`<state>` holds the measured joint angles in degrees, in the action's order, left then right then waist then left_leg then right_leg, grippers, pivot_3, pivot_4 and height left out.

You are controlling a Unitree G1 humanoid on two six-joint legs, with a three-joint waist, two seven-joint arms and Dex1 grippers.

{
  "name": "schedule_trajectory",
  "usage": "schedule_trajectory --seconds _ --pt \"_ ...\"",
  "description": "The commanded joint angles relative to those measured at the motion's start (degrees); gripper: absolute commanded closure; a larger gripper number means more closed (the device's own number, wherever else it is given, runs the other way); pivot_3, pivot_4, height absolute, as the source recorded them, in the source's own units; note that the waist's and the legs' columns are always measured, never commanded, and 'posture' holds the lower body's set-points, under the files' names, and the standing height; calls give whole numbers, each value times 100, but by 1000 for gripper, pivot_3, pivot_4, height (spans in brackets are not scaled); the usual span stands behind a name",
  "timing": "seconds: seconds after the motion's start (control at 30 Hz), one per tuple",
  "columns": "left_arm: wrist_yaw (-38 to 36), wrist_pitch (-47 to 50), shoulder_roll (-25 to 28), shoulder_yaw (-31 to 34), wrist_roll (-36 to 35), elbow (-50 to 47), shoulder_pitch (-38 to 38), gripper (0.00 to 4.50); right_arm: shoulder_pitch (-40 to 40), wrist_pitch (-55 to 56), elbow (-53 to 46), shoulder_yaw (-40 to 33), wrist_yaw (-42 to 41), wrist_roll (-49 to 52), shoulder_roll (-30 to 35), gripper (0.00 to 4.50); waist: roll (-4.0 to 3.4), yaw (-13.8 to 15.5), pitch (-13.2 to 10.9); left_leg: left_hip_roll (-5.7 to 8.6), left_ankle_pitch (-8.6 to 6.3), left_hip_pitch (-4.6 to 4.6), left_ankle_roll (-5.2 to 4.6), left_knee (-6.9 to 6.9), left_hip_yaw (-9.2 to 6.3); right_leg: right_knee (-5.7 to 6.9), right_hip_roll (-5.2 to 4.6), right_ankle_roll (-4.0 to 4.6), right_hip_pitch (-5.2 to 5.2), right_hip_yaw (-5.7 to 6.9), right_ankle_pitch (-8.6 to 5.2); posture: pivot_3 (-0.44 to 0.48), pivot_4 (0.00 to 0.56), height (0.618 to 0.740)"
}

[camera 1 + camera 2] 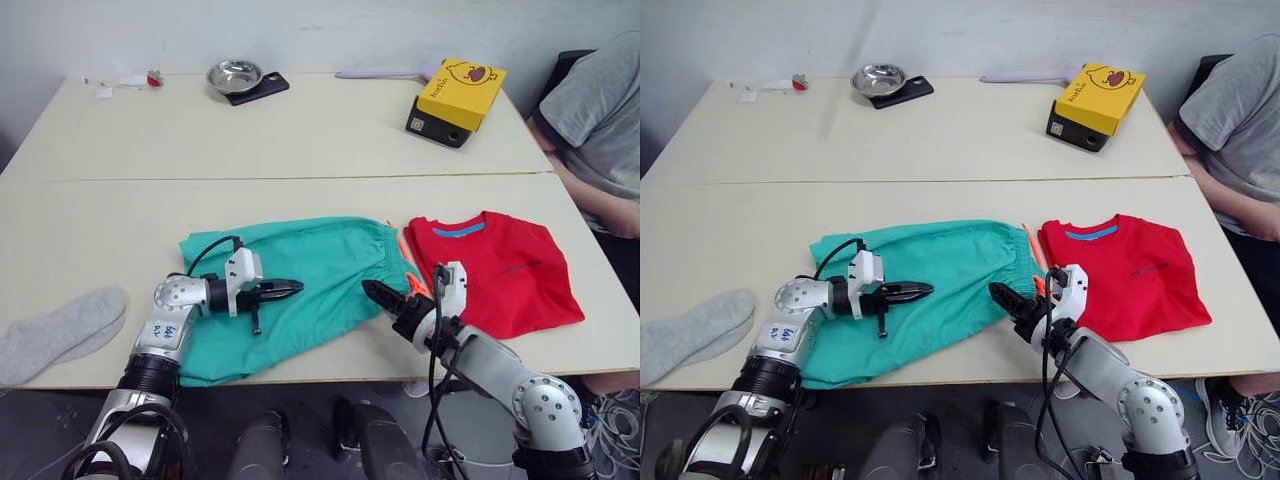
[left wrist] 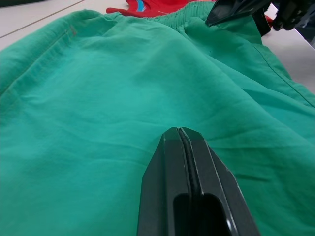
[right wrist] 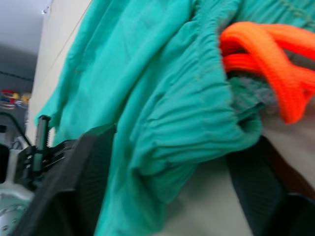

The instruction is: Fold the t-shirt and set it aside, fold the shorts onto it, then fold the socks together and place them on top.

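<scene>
The teal-green shorts (image 1: 310, 262) lie spread near the table's front edge, waistband to the right, orange drawstring (image 3: 266, 54) at that end. My left gripper (image 1: 292, 289) hovers shut over the middle of the shorts, holding nothing; its fingertips (image 2: 180, 133) are pressed together. At the waistband's front corner my right gripper (image 1: 374, 293) is open, with the gathered waistband (image 3: 197, 123) bunched between its spread fingers. The red t-shirt (image 1: 505, 272) lies folded just right of the shorts. The grey socks (image 1: 60, 332) rest at the front left edge of the table.
At the back of the far table stand a yellow box (image 1: 460, 95), a metal bowl (image 1: 234, 75) and a dark phone (image 1: 262, 88). A person in a grey shirt (image 1: 600, 110) sits at the right side. A seam (image 1: 280, 178) joins the two tables.
</scene>
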<state>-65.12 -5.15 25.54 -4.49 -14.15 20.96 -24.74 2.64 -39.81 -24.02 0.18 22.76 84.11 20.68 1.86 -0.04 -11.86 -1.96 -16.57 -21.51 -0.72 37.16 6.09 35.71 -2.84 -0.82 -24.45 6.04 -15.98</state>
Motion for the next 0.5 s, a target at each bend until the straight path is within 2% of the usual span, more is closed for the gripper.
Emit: schedule_trajectory --seconds 0.03,0.2,0.23,0.4,0.5 --pt "30 -91 -13 18 3 -37 69 4500 39 306 382 -132 -146 -938 -128 2542 1 0 2 0 0 0 -1 0 0 0 -1 -1 0 -1 0 0 150 740" --pt "271 -97 4 122 17 -95 165 4500 313 723 366 -156 -833 -2135 -179 4344 0 9 3 1 1 -1 -1 -2 2 -3 -2 0 -2 -1 1 0 150 740" --pt "349 51 26 196 -70 -205 233 4500 381 842 299 -135 -1044 -2433 -129 4459 0 13 3 3 0 -2 -2 -2 3 -4 -5 0 -2 -1 2 0 150 740" --pt "843 719 187 571 -291 -860 547 4500 669 1699 -8 216 -2256 -4226 325 4459 -4 -12 1 11 -14 -6 -6 -5 8 16 -13 13 -20 0 9 0 150 740" --pt "1184 1210 291 730 -314 -1278 775 4500 967 2390 -100 733 -2972 -5620 791 4459 -5 -21 0 8 -22 -4 6 -12 13 17 -11 13 -28 2 7 0 150 740"
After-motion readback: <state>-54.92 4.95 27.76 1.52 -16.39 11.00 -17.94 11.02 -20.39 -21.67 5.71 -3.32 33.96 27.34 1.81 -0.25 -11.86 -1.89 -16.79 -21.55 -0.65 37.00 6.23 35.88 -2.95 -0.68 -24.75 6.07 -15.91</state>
